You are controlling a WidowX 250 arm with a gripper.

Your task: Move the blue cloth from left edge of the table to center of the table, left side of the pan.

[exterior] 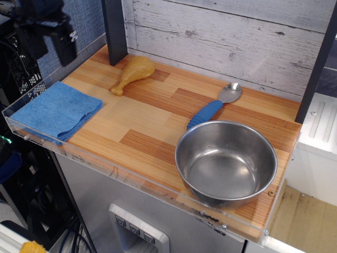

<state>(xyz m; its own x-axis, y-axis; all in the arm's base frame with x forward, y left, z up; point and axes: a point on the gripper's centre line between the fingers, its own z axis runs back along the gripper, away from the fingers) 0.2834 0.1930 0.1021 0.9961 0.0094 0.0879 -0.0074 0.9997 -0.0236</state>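
The blue cloth (55, 112) lies folded flat at the left edge of the wooden table (147, 124), against the clear rim. The steel pan (225, 162) stands upright and empty at the front right of the table. My black gripper (51, 48) hangs at the upper left, above and behind the cloth and well clear of it. Its two fingers (65, 48) point down with a gap between them, so it is open and holds nothing.
A yellow toy drumstick (134, 73) lies at the back left of the table. A spoon with a blue handle (213, 108) lies just behind the pan. A black post (115, 31) stands at the back left, and a white plank wall runs behind the table.
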